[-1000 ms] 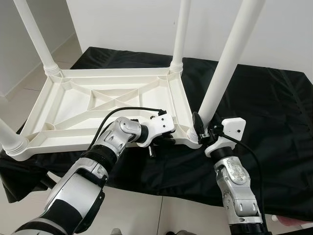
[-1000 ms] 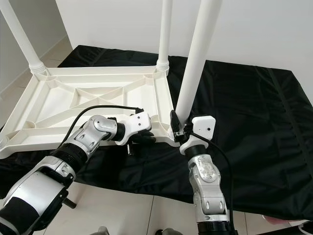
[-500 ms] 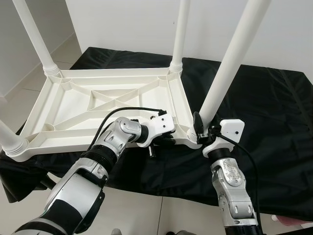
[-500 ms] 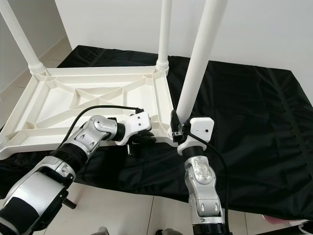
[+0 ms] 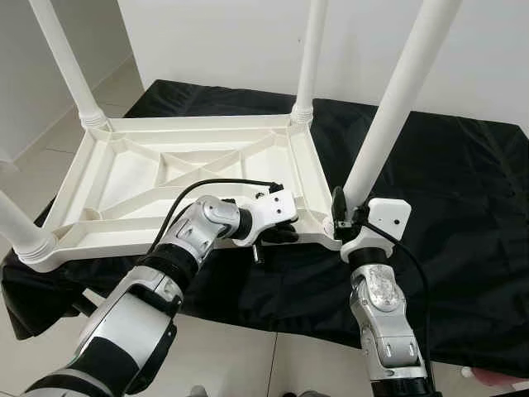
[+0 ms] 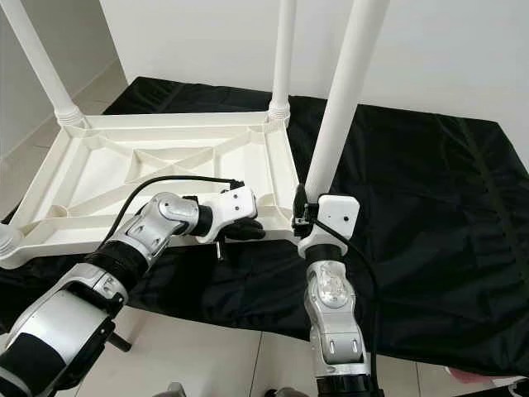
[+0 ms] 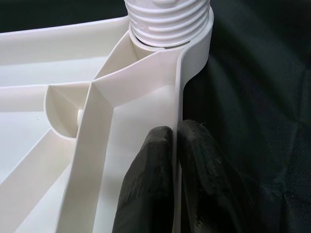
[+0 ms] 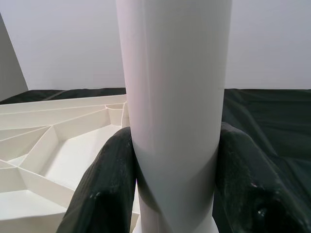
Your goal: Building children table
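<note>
A white plastic table top (image 5: 124, 178) lies upside down on a black cloth, its legs pointing up. My left gripper (image 5: 281, 234) is shut on the top's near rim (image 7: 179, 97), close to the near right corner socket (image 7: 167, 19), with one black finger on each side of the wall. My right gripper (image 5: 340, 217) is shut on the near right leg (image 5: 388, 116) just above its base. In the right wrist view the fingers (image 8: 109, 179) press on both sides of that leg (image 8: 175, 97).
Three more white legs stand in the top: far left (image 5: 70, 66), far right (image 5: 310, 58) and near left (image 5: 16, 227). The black cloth (image 5: 463, 190) covers the surface out to the right. Pale tiled floor (image 5: 240, 360) lies below the near edge, and a white wall stands behind.
The whole picture has shifted slightly. My right forearm now stands more upright under the near right leg. Both grippers keep the same hold.
</note>
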You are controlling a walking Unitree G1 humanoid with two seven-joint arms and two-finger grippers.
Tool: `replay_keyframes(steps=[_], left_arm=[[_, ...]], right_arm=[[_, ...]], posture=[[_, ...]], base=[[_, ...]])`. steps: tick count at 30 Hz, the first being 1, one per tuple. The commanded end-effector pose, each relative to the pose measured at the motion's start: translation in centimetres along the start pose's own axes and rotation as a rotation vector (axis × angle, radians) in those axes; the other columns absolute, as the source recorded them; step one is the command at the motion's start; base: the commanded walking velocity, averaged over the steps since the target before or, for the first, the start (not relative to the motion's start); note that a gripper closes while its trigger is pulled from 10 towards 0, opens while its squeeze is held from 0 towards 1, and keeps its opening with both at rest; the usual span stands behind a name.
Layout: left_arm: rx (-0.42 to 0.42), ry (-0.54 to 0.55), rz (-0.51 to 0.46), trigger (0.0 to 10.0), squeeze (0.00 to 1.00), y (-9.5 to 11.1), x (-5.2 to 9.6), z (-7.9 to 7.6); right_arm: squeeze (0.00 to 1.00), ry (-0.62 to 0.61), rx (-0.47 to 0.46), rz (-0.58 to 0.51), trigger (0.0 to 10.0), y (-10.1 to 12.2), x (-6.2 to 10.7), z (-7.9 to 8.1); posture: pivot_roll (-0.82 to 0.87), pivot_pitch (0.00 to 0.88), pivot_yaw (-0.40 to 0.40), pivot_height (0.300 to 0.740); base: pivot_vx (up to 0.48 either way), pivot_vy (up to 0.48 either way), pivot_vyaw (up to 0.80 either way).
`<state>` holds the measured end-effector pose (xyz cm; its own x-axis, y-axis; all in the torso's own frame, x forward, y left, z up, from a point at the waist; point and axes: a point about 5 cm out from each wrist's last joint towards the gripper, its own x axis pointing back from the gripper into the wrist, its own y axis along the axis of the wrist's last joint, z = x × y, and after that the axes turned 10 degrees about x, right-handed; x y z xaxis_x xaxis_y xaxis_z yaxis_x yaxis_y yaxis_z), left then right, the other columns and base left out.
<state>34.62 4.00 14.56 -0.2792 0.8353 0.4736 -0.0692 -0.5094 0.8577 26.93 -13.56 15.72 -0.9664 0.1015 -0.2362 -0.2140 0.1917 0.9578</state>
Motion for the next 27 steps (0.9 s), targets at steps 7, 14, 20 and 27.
replay_keyframes(steps=[7,14,20,27], left_arm=[[-0.011,0.033,-0.002,10.0,0.0,0.4,0.5,0.6],[-0.009,0.033,-0.002,10.0,0.0,0.4,0.6,0.6],[-0.008,0.034,0.0,10.0,0.0,0.4,0.7,0.7],[-0.009,0.034,0.002,10.0,0.0,0.3,0.8,0.7]], right_arm=[[0.0,-0.124,0.05,0.177,10.0,-2.9,0.6,-1.4],[0.0,-0.205,0.079,0.213,10.0,-3.3,0.6,-2.0],[0.0,-0.231,0.083,0.234,10.0,-3.6,0.5,-2.2],[0.0,-0.253,0.079,0.248,10.0,-3.7,0.6,-2.3]], posture=[[-0.06,0.025,-0.003,0.74],[-0.06,0.032,-0.001,0.74],[-0.06,0.038,0.002,0.74],[-0.06,0.038,0.003,0.74]], base=[[0.0,0.0,0.0],[0.0,0.0,0.0],[0.0,0.0,0.0],[0.0,0.0,0.0]])
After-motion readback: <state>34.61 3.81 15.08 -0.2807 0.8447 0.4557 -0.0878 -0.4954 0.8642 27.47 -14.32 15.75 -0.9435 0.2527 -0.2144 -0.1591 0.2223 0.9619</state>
